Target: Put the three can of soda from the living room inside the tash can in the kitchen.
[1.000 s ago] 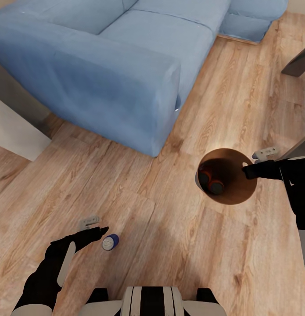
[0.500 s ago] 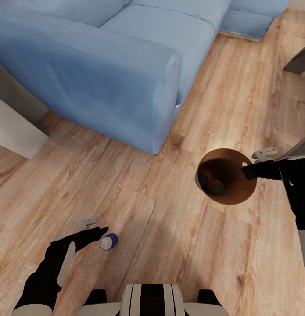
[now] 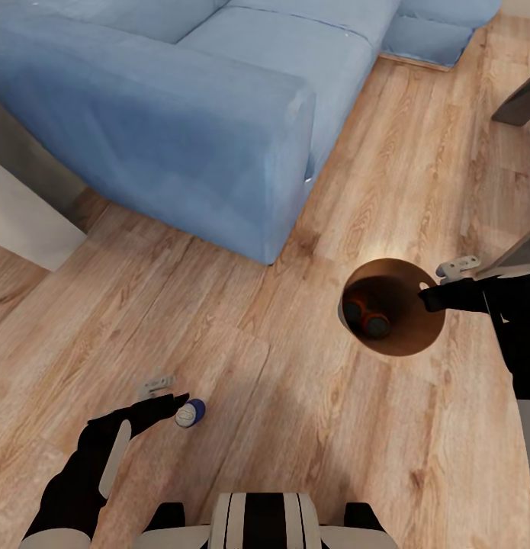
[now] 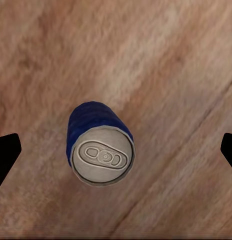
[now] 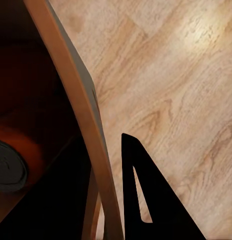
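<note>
From the head camera I had the left gripper (image 3: pixel 164 390) low over the wood floor (image 3: pixel 280 427), its jaws spread wide, with the dark blue soda can (image 3: pixel 189 413) just off its black lower fingertip. In the left wrist camera the blue can (image 4: pixel 99 145) sat between the two black fingertips (image 4: pixel 5 156), apart from both, its silver pull-tab end turned up toward the lens; I could not tell whether it stood fully upright or leaned a little. The right gripper (image 3: pixel 440 284) was clamped on the rim of the trash can (image 3: pixel 428 335), one finger outside the wall and the other on the brown inner side. The right wrist camera showed that rim (image 5: pixel 78 95) running right alongside a black finger (image 5: pixel 146 200), with wood planks on the outer side of it. Down inside the bin, beyond the right claw, lay the two orange cans (image 3: pixel 364 314) touching each other on the bottom, dark grey ends showing. The light-blue sofa (image 3: pixel 181 114) stood well beyond both grippers, its near corner closer to the bin than to the blue can.
</note>
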Controlling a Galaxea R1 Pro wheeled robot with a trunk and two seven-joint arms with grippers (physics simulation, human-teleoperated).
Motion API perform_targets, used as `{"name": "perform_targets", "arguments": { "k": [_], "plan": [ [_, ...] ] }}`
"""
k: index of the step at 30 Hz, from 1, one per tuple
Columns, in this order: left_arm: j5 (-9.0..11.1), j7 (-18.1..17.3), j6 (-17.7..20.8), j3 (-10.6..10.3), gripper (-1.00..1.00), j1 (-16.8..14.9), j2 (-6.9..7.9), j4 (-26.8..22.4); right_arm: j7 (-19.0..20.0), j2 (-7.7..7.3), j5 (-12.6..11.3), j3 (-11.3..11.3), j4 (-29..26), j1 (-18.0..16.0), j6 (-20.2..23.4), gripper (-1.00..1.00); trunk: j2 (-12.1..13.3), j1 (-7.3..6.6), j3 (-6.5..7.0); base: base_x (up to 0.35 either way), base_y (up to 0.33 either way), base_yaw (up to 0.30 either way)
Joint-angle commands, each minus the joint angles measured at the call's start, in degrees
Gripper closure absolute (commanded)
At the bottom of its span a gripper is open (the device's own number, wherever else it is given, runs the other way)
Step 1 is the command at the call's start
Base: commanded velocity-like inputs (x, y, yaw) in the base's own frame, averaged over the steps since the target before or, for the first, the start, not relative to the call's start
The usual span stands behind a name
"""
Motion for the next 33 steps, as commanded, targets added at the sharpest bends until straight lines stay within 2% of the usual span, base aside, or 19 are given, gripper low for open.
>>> {"name": "perform_targets", "arguments": {
  "k": [1,3,23,31,33],
  "plan": [
    [0.02,-0.01,-0.01,0.00,-1.00,0.01,0.00,-0.03,0.31,0.00,-0.61,0.04,0.00,-0.02,0.17,1.00,0.00,-0.01,0.00,-0.057,0.000,0.000],
    [0.04,0.02,-0.03,0.00,-1.00,-0.01,0.00,-0.03,0.28,0.00,-0.60,0.09,0.00,-0.02,0.17,1.00,0.00,-0.01,0.00,-0.030,0.000,0.000],
    [-0.03,-0.01,0.05,0.00,-1.00,-0.02,0.00,0.05,0.22,0.01,-0.42,1.04,0.06,-0.02,0.17,1.00,-8.02,4.39,-3.59,-0.003,0.000,0.000],
    [0.05,-0.10,0.05,0.00,-1.00,-0.02,0.00,-0.18,0.23,0.00,-0.41,1.16,0.03,-0.02,0.17,1.00,-8.02,4.39,-3.59,0.000,0.000,0.000],
    [0.05,-0.10,0.05,0.02,-1.00,-0.02,-0.02,-0.16,0.23,-0.03,-0.41,1.17,0.02,-0.02,0.17,1.00,-8.83,4.83,-3.95,0.000,0.000,0.000]
  ]
}}
